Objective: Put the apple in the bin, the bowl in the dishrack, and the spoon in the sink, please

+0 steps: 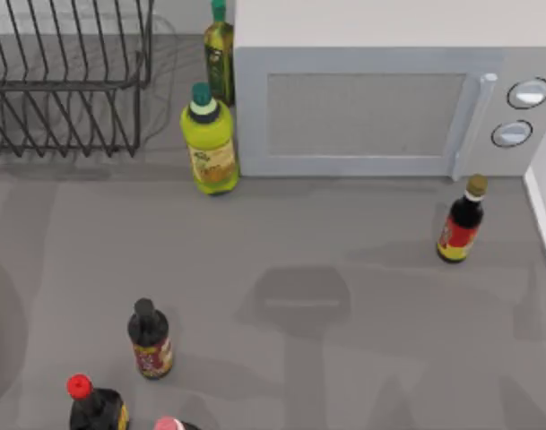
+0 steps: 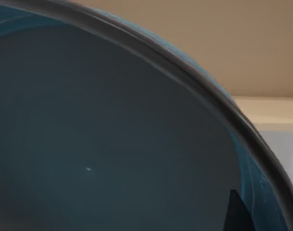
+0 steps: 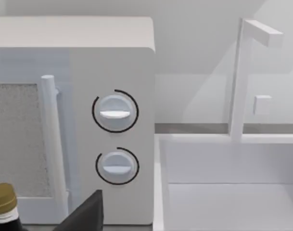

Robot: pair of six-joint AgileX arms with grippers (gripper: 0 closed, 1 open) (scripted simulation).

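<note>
Grey counter [image 1: 344, 233]; white microwave [image 1: 380, 98] at rear; white sink [image 3: 233, 192] and faucet [image 3: 242, 77] right; pale wall [image 3: 194, 48] behind.

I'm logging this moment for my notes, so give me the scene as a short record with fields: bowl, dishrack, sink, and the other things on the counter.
bowl: cannot be made out
bin: large deep bin with a teal-blue liner and a thin dark rim, close up in the left wrist view
dishrack: dark grey wire dishrack at the table's far left, nothing in the part that shows
sink: white sink basin beside the white microwave
bottles: yellow-green bottle and olive oil bottle left of the microwave; dark sauce bottle in front of it
grippers: open or shut cannot be told
</note>
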